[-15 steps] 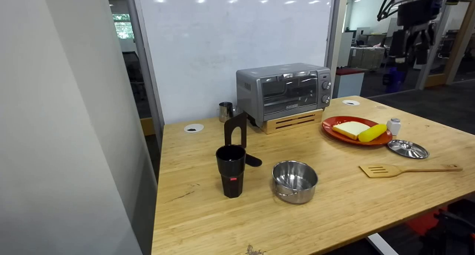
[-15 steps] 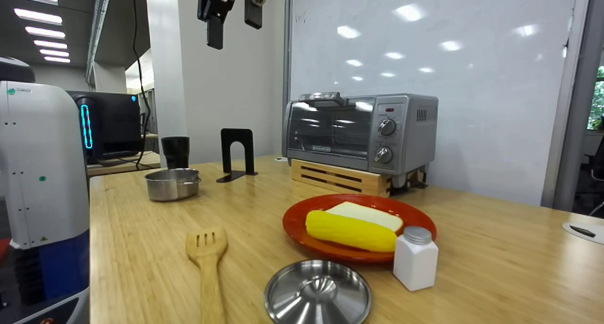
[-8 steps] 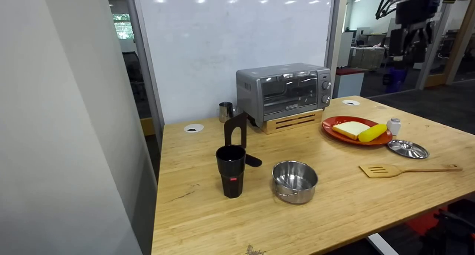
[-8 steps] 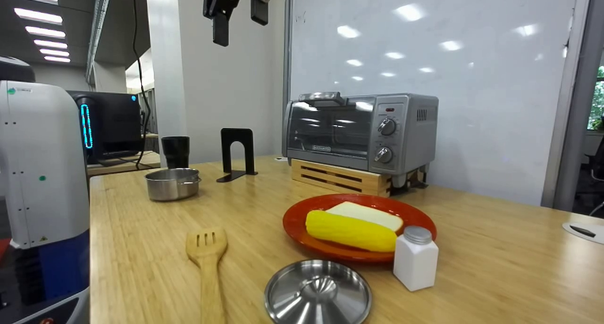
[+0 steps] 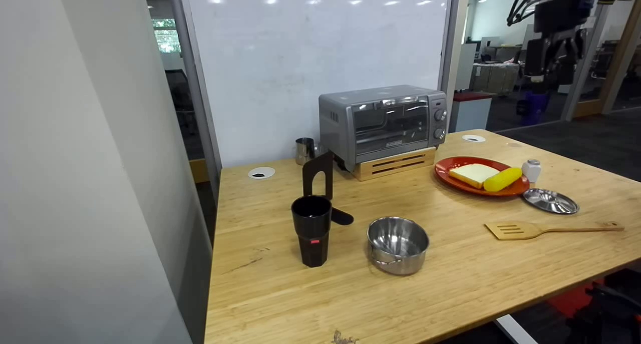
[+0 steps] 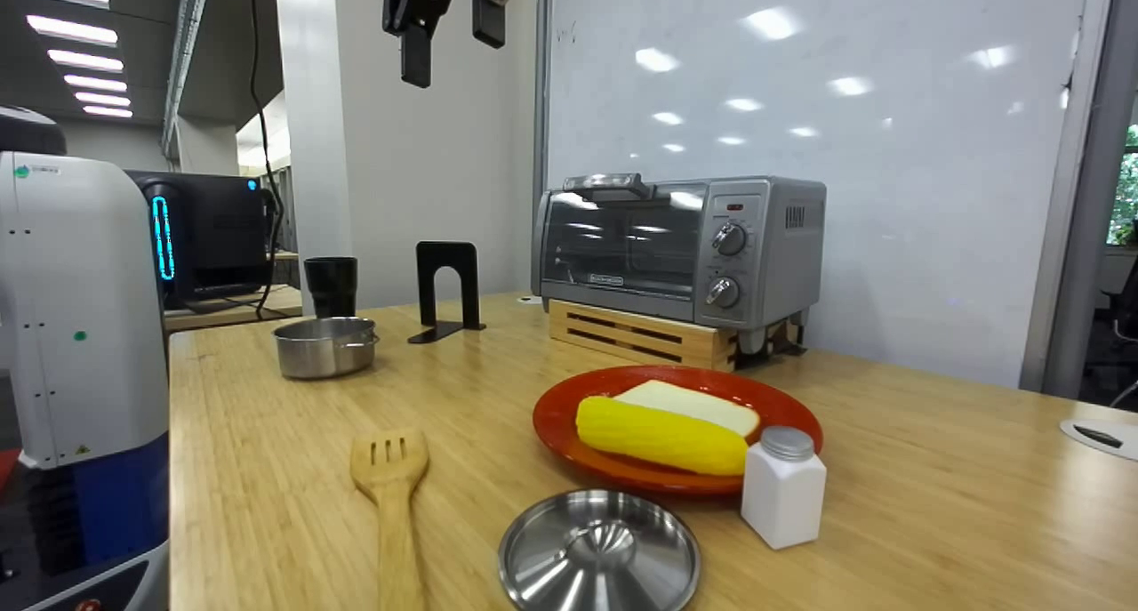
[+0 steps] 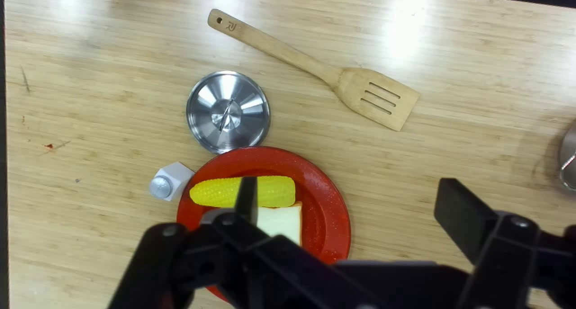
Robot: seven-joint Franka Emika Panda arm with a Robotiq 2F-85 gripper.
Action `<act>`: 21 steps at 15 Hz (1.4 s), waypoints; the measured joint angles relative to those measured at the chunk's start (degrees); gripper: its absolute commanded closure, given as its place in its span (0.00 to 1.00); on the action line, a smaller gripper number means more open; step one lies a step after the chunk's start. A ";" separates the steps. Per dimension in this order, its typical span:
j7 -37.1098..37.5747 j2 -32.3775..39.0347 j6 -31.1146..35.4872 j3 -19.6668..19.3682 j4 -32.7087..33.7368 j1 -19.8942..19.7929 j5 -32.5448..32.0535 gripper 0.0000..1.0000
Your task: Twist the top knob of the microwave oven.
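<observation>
The grey toaster oven stands on a slatted wooden stand against the whiteboard, its door shut. In both exterior views its right-hand panel carries two silver knobs. The top knob sits above the lower knob; the top knob also shows small in an exterior view. My gripper is open and empty, high above the table and well apart from the oven. It also shows at the upper right of an exterior view. In the wrist view my open fingers point down over the table; the oven is out of view.
A red plate with yellow corn and bread lies in front of the oven. Near it are a white shaker, a steel lid and a wooden spatula. A steel pot, black cup and black bookend stand farther off.
My gripper has shifted slightly, a little left in one exterior view and right in another, then stayed still over the last half second. The oven and other objects have not moved.
</observation>
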 measured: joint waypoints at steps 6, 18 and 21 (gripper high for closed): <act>0.00 0.00 0.00 0.00 0.00 0.00 0.00 0.00; -23.02 17.75 0.31 -10.18 25.48 -0.66 13.58 0.00; -31.12 25.62 -2.21 -11.02 34.54 -3.37 23.32 0.00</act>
